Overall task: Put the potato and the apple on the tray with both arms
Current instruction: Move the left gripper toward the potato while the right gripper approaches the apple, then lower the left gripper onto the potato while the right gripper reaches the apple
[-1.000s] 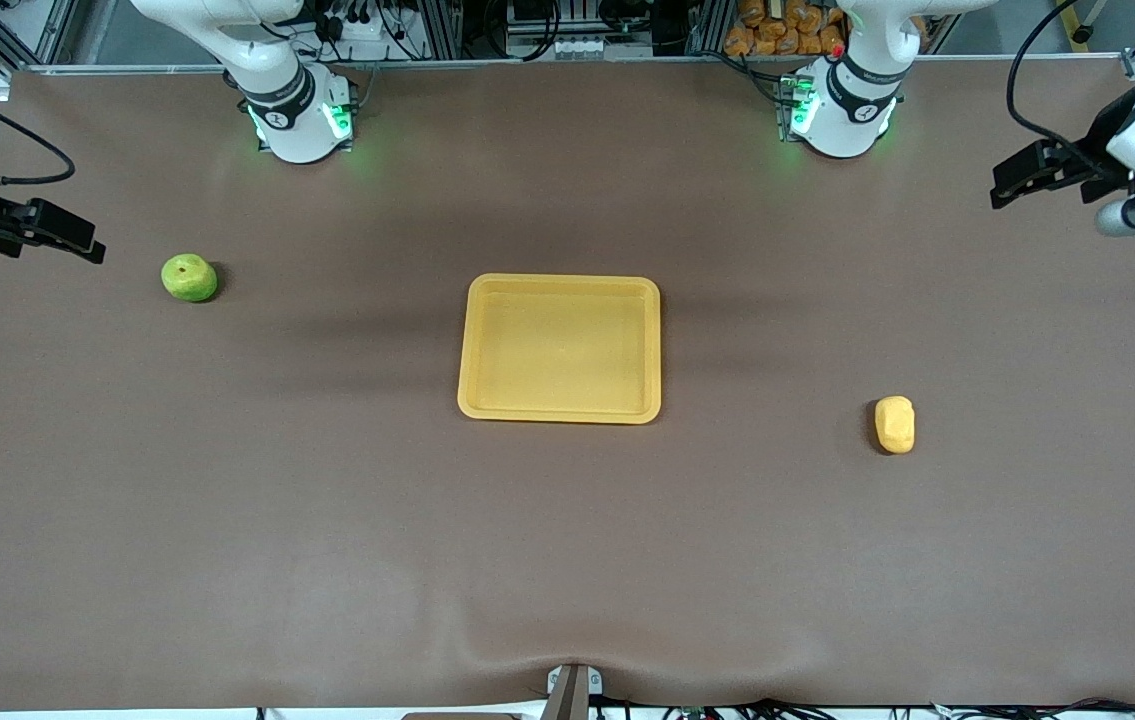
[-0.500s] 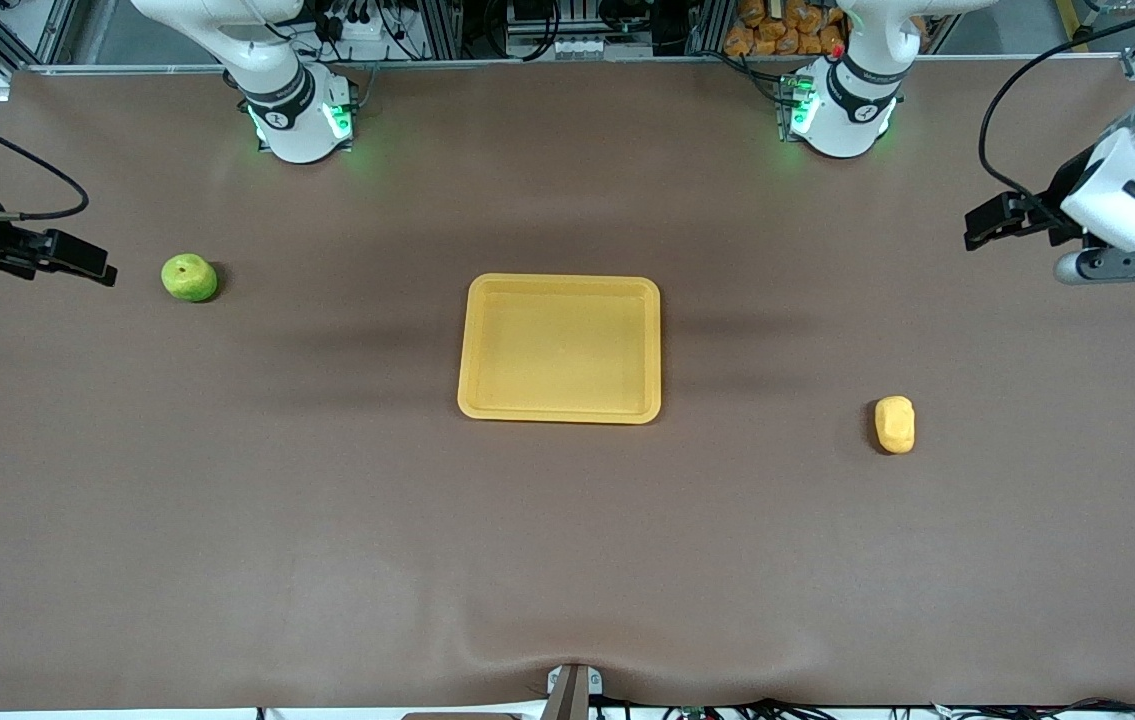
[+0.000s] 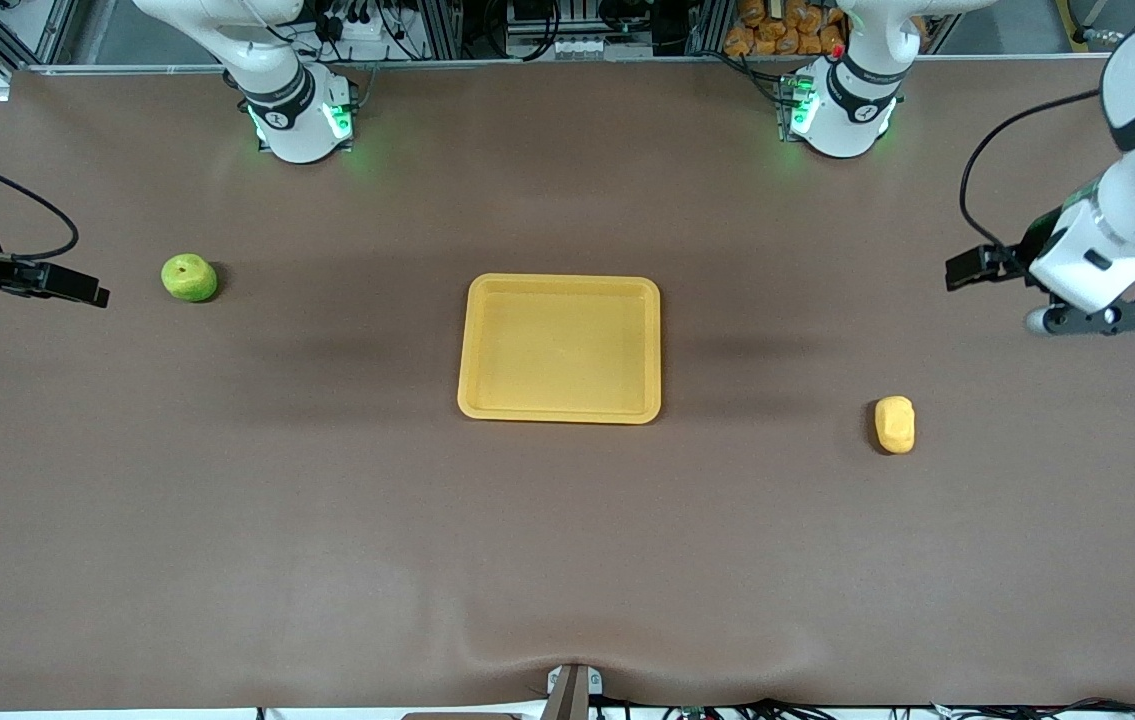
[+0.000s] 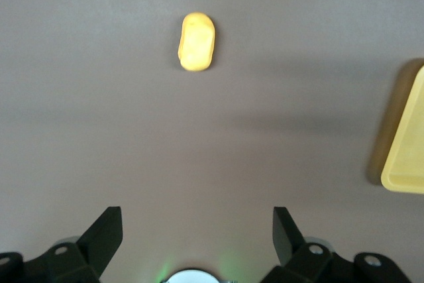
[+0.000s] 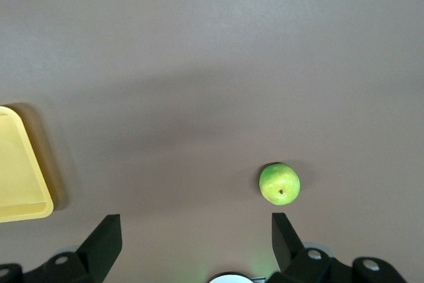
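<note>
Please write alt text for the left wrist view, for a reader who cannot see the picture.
A yellow potato lies alone on the brown table, ahead of the open left gripper, whose two black fingers stand wide apart and hold nothing. One corner of the yellow tray shows at the edge of the view, apart from the potato.

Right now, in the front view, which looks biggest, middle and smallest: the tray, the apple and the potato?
1. Tray, by far the biggest.
2. Apple and potato look about alike; no sure order.
</note>
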